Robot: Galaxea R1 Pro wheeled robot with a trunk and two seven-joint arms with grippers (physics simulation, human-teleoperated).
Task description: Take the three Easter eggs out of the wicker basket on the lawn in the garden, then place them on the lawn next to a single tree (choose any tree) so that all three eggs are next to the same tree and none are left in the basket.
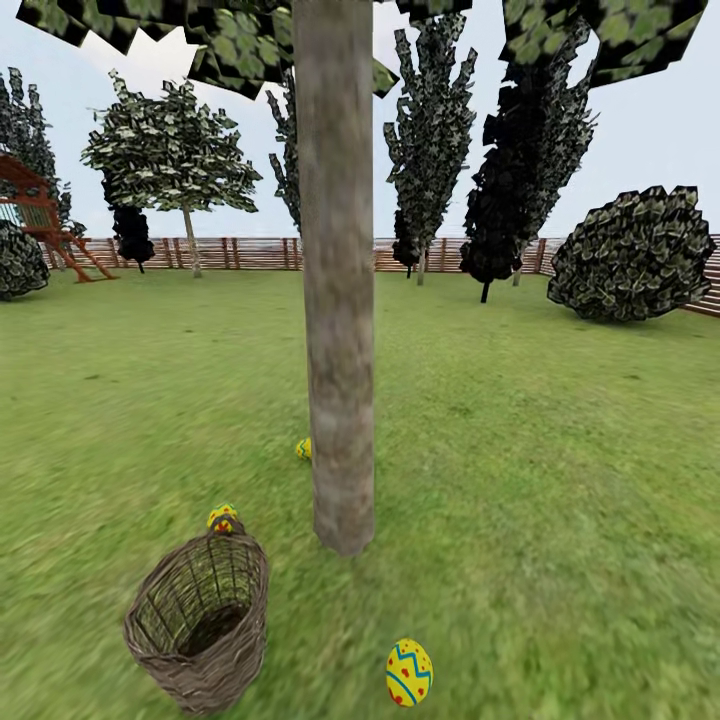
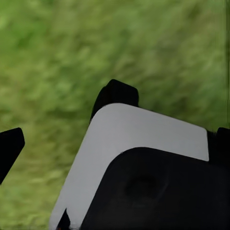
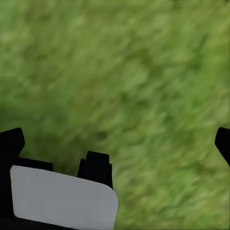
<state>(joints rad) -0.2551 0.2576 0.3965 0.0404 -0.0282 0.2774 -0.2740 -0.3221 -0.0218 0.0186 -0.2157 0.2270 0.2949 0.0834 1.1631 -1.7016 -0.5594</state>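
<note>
On my head camera, going from the left, the wicker basket (image 1: 200, 622) stands upright on the lawn (image 1: 560, 480), its mouth facing up and, as far as I see, with nothing inside. One egg (image 1: 222, 518) touches its far rim. A second egg (image 1: 303, 449) peeks from behind the tree (image 1: 338, 300) (half hidden by the trunk). The third egg (image 1: 409, 673) lies nearer to me, right of the basket. All three are near the trunk. My left pincer (image 2: 62, 139) hangs over blurred grass with fingertips apart, spread. My right pincer (image 3: 117, 141) is also spread above grass, nothing between its tips.
</note>
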